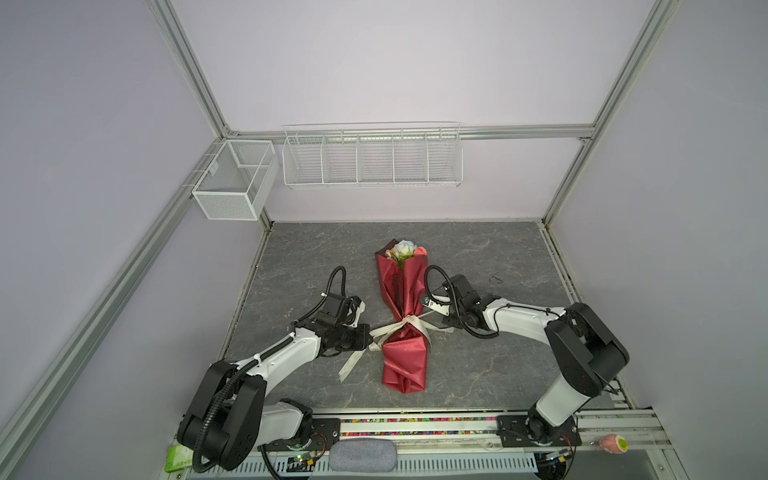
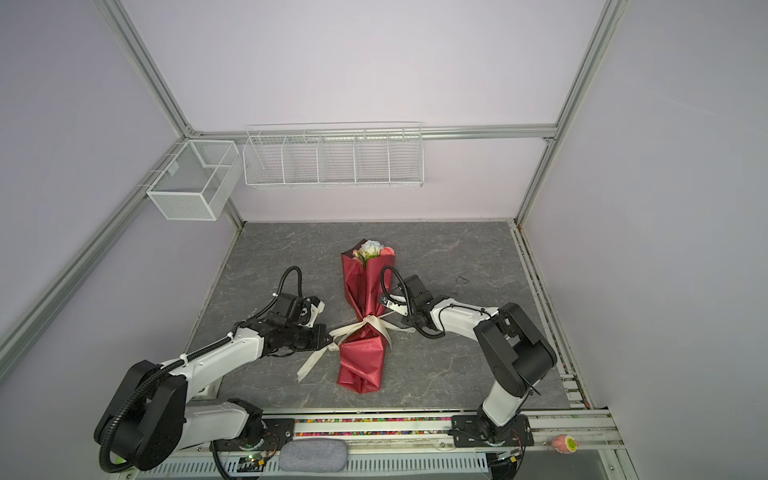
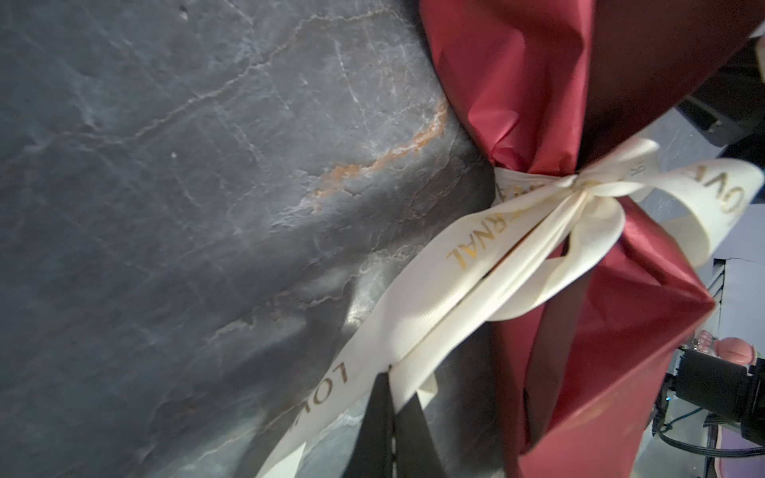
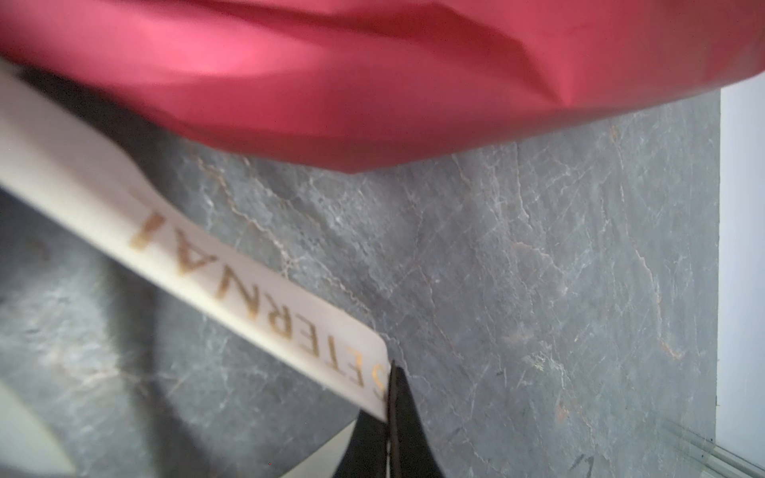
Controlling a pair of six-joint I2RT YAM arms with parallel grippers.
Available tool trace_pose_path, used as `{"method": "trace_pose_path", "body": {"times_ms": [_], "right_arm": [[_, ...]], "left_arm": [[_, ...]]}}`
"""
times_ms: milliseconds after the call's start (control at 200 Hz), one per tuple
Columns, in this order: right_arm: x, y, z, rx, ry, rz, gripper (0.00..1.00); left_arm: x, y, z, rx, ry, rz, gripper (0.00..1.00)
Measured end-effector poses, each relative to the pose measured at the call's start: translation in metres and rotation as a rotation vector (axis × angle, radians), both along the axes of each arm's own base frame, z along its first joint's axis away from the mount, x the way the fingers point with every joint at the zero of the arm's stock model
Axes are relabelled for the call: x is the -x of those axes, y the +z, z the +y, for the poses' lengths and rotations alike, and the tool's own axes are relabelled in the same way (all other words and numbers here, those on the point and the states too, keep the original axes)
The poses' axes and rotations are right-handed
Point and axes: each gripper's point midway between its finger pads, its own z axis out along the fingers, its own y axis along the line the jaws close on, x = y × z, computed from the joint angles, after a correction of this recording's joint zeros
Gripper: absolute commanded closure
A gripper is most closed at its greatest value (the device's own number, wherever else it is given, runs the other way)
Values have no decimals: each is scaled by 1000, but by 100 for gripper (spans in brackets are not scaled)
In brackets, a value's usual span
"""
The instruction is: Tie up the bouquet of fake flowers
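Cream ribbon (image 3: 414, 314) between both closed jaws

One bouquet (image 1: 405, 361), one ribbon (image 3: 414, 318), two tools (image 3: 390, 383) (image 4: 391, 383), two wire baskets (image 1: 226, 203) (image 1: 372, 166)

Both arms share one build. The left arm (image 1: 286, 353) and the right arm (image 1: 519, 320) have glossy white link shells set between bulky matte-black joint housings (image 1: 582, 353). A ribbed black conduit (image 1: 243, 368) runs along the left arm, fastened with white cable ties (image 1: 258, 357), and a similar hose (image 1: 337, 268) arches at each wrist. Each arm rises from a black base plate (image 1: 508, 429). The left hand (image 3: 390, 385) and the right hand (image 4: 393, 389) have smooth black fingers (image 3: 407, 438) tapering to thin tips.
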Motion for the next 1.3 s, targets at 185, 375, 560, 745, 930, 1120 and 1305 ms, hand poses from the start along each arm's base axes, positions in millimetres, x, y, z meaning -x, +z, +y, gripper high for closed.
{"method": "trace_pose_path", "body": {"times_ms": [185,375,560,745,930,1120,1305], "right_arm": [[-4,-1,-7,-20,-42,-6,93],[-10,1,-9,-60,-86,-12,93],[-20,-1,-9,-71,-113,-44,93],[-26,-6,-8,-78,-121,-51,93],[-34,-5,-11,-97,-150,-56,93],[-44,-2,-5,-130,-169,-65,93],[-46,0,-5,-170,-186,-48,93]], "left_arm": [[-1,2,0,-3,-10,-9,100],[-17,16,-1,-14,2,-53,100],[-43,15,5,-27,28,-37,100],[-65,15,9,-13,30,-13,100],[-83,20,6,-12,-8,-24,100],[-86,17,13,3,-6,-5,100],[-92,15,13,39,-16,14,100]]}}
